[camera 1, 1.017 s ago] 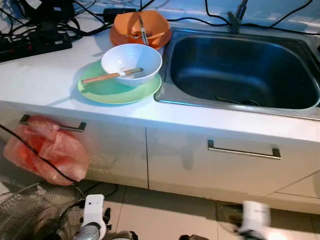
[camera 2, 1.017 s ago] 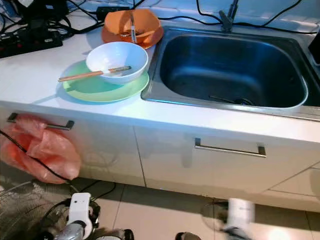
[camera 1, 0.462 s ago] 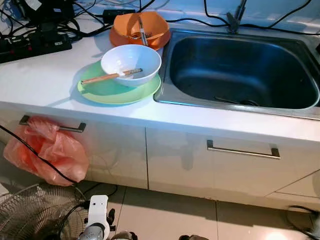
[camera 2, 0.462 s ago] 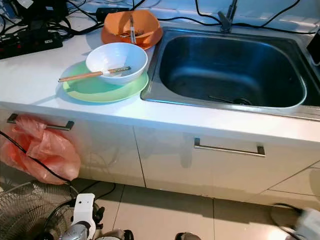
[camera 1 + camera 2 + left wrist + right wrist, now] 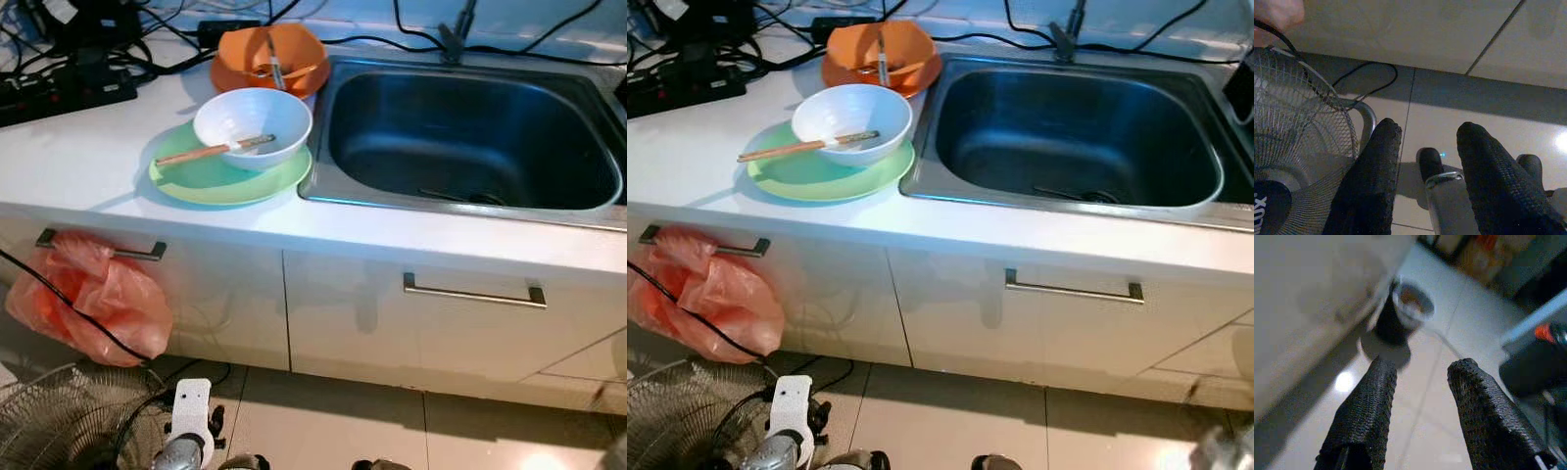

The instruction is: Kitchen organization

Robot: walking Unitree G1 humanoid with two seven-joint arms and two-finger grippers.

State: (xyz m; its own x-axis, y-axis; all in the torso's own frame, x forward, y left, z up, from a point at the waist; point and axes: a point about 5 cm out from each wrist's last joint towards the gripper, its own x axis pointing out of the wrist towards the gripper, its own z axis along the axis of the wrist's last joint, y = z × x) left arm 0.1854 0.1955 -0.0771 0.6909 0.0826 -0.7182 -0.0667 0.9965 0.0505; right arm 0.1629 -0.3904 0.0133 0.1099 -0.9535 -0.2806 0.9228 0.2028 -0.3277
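1. White bowl sitting on a green plate, on the white counter just beside the sink's outer rim. Pair of wooden chopsticks lying across the bowl, handle end sticking out over the plate on the side away from the sink.
2. Orange bowl a bit further back along the same side of the sink, near its back corner, with a utensil resting in it. Can't tell exactly what kind.
3. Stainless sink itself, deep and dark, with something thin lying near the drain, too murky to name. Faucet base at the back rim.
4. Tangle of black cables and a power strip at the back of the counter, well away from the sink, beyond the plate.
5. Below the sink: white cabinet fronts with metal bar handles. Orange plastic bag hanging from the handle under the plate.
6. Wire fan guard down on the tiled floor, under the bag.
7. Left gripper hanging low near the fan, fingers apart, nothing between them.
8. Right gripper also down by the floor, fingers spread and holding nothing, a dark round container on the tiles ahead of it.
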